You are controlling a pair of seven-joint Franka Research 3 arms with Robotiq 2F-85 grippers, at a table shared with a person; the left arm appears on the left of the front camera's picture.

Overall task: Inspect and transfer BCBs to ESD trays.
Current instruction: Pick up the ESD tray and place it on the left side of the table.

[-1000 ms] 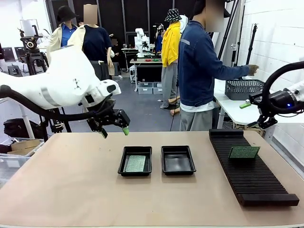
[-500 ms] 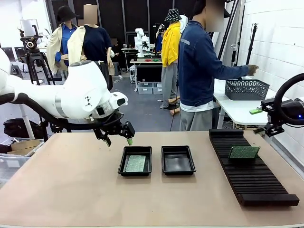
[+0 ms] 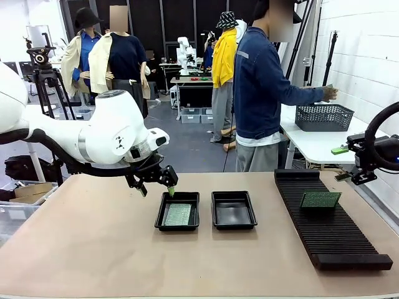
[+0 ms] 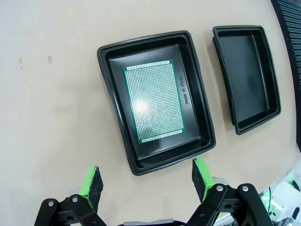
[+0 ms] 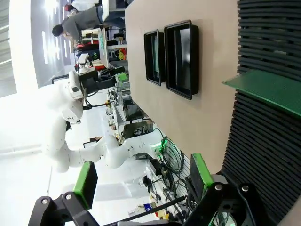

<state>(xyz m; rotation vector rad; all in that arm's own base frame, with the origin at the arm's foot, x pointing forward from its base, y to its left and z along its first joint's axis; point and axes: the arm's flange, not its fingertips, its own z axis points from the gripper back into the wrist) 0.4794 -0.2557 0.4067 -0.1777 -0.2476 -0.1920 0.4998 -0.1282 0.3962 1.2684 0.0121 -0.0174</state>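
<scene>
On the table [image 3: 93, 249], the long rack [image 3: 330, 233] holds one green board [image 3: 320, 199] propped in its slots; the left tray [image 3: 159, 215] has a board [image 3: 179, 214] lying flat in it and the right tray [image 3: 233, 212] is bare, so the job looks about half done. The left gripper [image 3: 156, 189], over the filled tray's far edge, and the right gripper [image 3: 341, 163], off past the rack, are both spread wide and empty. The left wrist view shows that board's fine dot grid, lost in the front view.
</scene>
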